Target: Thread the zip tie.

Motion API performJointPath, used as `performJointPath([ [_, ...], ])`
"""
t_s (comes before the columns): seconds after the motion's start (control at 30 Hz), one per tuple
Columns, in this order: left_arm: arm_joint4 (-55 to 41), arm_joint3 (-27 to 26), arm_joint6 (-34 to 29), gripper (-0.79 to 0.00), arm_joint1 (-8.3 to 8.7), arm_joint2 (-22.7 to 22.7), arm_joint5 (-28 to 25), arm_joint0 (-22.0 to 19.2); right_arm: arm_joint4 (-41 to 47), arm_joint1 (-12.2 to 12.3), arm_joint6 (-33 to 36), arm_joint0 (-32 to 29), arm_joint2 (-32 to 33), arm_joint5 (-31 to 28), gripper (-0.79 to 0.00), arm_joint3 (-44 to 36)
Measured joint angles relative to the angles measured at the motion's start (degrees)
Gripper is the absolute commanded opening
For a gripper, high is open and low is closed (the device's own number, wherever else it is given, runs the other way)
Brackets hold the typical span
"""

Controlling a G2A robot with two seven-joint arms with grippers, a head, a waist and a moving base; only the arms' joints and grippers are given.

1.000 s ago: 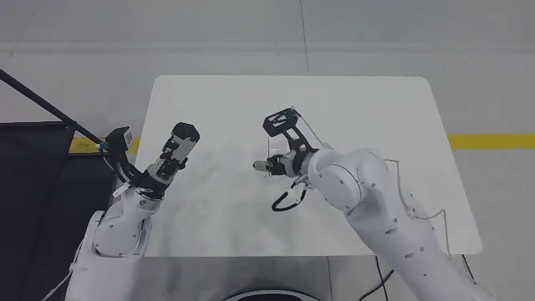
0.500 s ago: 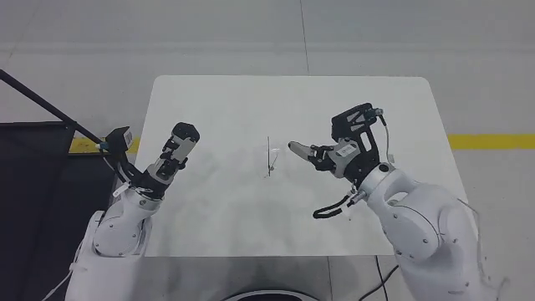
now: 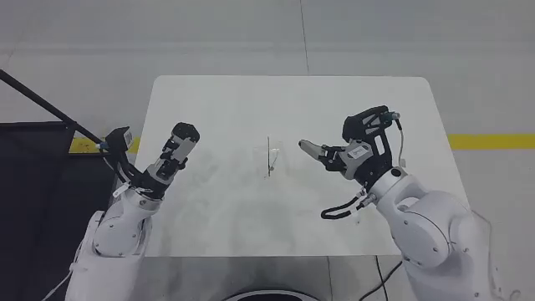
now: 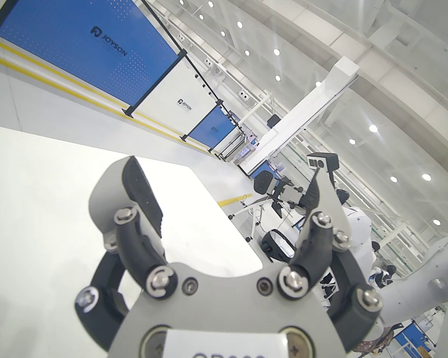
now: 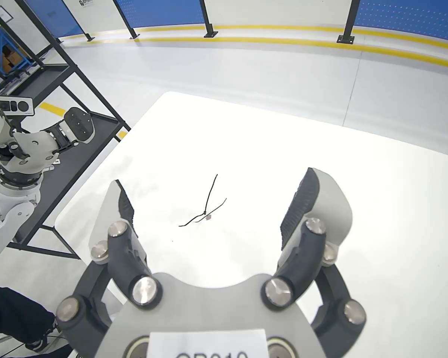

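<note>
White table (image 3: 234,109) is sitting on a grey floor with a yellow line (image 3: 493,140) running past its right edge; blue panels (image 5: 164,5) and a black rack (image 5: 59,76) are standing in the room behind. Zip tie (image 3: 269,160) is lying flat near the table's middle, touched by neither arm. In the right wrist view the zip tie (image 5: 205,206) is showing as thin black strands crossing at a small head, loose ends pointing off in different directions. Right arm is bending at the elbow over the table's right half, forearm coming in from the near right corner. Right gripper (image 3: 311,148) is hovering high above the surface, pointing across toward the zip tie, apart from it. Right gripper (image 5: 213,178) is holding its jaws spread wide, nothing between them, with the table (image 5: 358,188) and zip tie showing through the gap. Left arm is resting by the table's near left corner, forearm angling up and away from the body. Left gripper (image 3: 184,131) is hanging over the left edge, well apart from the zip tie. Left gripper (image 4: 224,173) is tilting upward toward the ceiling lights, jaws also spread, gripping nothing, with the table (image 4: 41,173) edge below it. From the right wrist, the left gripper (image 5: 65,132) is sitting off beside the rack, one dark pad (image 5: 78,121) facing the camera.
</note>
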Motion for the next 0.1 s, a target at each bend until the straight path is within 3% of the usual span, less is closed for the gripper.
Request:
performJointPath([
  [0.1,0.0,0.0,0.0,0.000,0.00,0.0,0.0,0.0,0.0,0.0,0.0,0.0,0.0,0.0,-0.001,0.0],
])
